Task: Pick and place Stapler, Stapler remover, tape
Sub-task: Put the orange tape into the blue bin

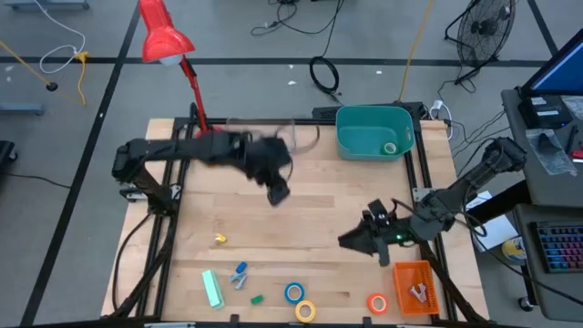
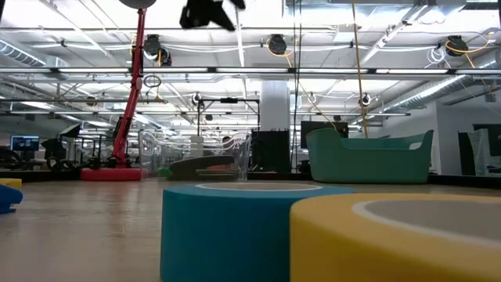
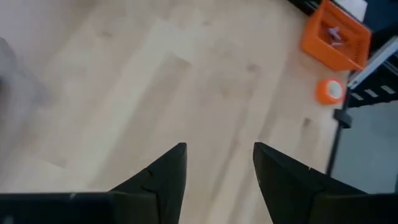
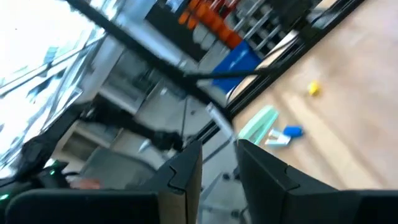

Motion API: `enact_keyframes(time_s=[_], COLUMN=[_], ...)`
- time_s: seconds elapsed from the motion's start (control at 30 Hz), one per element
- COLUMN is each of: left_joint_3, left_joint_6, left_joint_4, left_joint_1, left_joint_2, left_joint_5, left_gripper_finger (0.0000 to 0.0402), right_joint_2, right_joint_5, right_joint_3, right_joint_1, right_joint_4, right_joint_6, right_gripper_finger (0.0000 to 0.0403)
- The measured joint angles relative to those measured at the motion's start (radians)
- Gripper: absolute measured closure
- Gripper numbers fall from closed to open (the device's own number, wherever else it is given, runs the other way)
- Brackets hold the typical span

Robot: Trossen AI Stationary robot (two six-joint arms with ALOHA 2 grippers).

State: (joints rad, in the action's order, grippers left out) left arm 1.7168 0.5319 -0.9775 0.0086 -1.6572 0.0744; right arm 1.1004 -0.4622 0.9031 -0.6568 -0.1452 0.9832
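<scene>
Your left claw [image 1: 278, 193] is hanging mid-counter with fingers spread and pinching nothing, likely between trips from the teal plastic bin [image 1: 347, 138], where the green tape ring [image 1: 390, 148] is already sitting. The blue [image 1: 293, 292], yellow [image 1: 305, 311] and orange tape rings [image 1: 377, 302] are waiting along the wooden counter's [image 1: 319, 219] front edge. Your right claw [image 1: 351, 242] is moving high above the counter near the orange basket [image 1: 401, 273], fingers slightly parted and holding nothing.

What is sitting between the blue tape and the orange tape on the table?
In the high view the yellow tape sits between the blue tape and the orange tape, close beside the blue one.
</scene>
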Motion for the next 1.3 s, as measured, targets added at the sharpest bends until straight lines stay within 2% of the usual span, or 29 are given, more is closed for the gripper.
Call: enact_keyframes(time_s=[0.27,0.53,0.8,1.1,1.17,1.3], left_joint_3=[-0.027,-0.025,-0.025,-0.026,-0.026,-0.026], left_joint_6=[0.36,0.577,0.686,0.707,0.706,0.696], left_joint_4=[0.149,0.289,0.368,0.413,0.412,0.407], left_joint_1=[-0.306,-0.491,-0.563,-0.593,-0.593,-0.594], left_joint_2=[-0.024,-0.09,-0.171,-0.218,-0.218,-0.218], left_joint_5=[-0.27,-0.455,-0.463,-0.467,-0.468,-0.469], left_gripper_finger=[0.0215,0.0215,0.0215,0.0215,0.0215,0.0215], right_joint_2=[0.0,0.001,0.086,0.3,0.338,0.378], right_joint_5=[0.018,0.012,0.05,0.306,0.337,0.334], right_joint_3=[0.0,0.0,0.0,0.001,0.001,0.001], right_joint_1=[-0.165,-0.302,-0.394,-0.406,-0.406,-0.402], right_joint_4=[0.021,0.199,0.443,0.425,0.42,0.429], right_joint_6=[0.029,0.21,0.405,0.434,0.438,0.444], right_gripper_finger=[0.0307,0.0307,0.0326,0.0359,0.0358,0.035])
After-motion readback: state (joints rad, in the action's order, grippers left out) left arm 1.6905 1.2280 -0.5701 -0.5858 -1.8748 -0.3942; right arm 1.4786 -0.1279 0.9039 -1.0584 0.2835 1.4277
